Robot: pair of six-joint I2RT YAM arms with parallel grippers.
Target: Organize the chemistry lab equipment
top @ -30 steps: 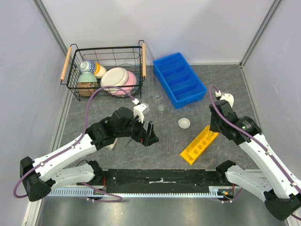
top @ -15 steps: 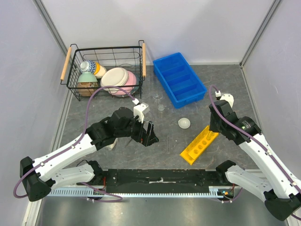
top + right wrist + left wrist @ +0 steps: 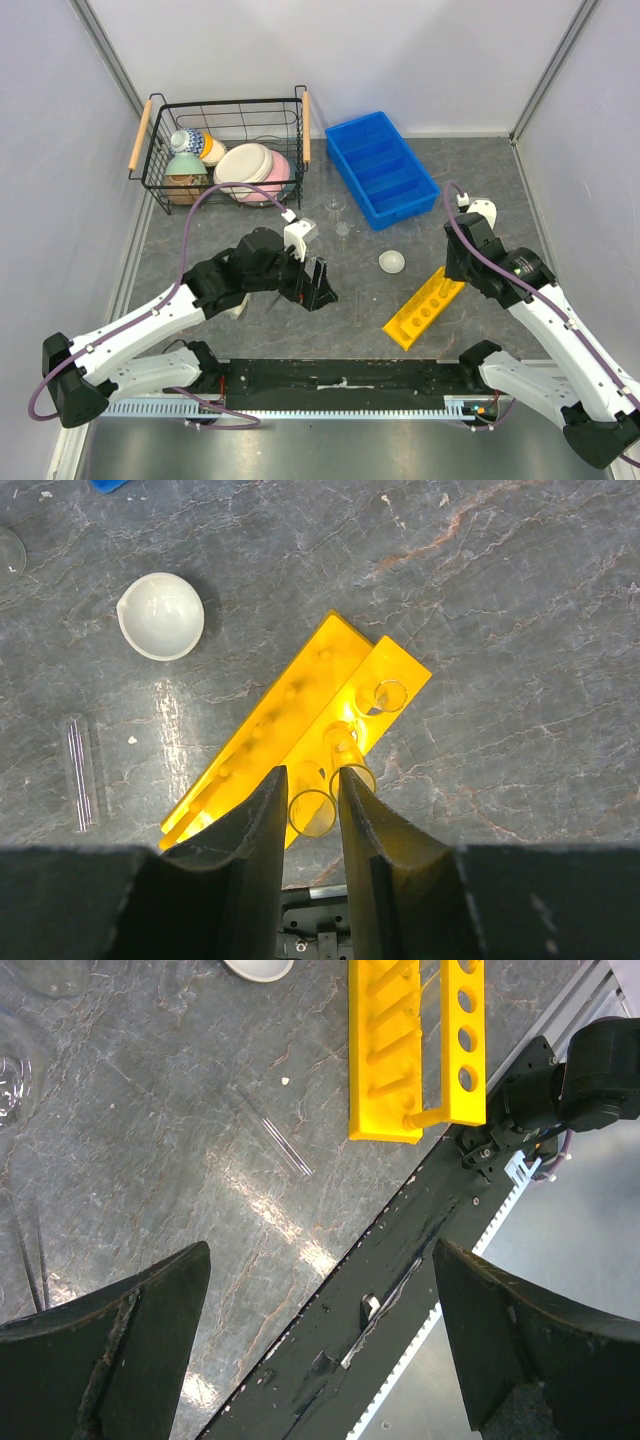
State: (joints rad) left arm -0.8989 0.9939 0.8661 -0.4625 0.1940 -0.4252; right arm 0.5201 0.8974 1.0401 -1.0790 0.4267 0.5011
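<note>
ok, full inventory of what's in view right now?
wire basket: 1, black with wooden handles, far left
bowls and cups: several, pastel, inside the basket
bin: 1, blue, divided, far centre
glass vessels: 2, clear, between the basket and the bin
dish: 1, white, table centre, open side up
rack: 1, yellow, lying on the table, right of centre
thin tube: at least 1, clear, flat on the table left of the rack
left tool: open wide, empty, left of the tube
right tool: slightly open, empty, above the rack
</note>
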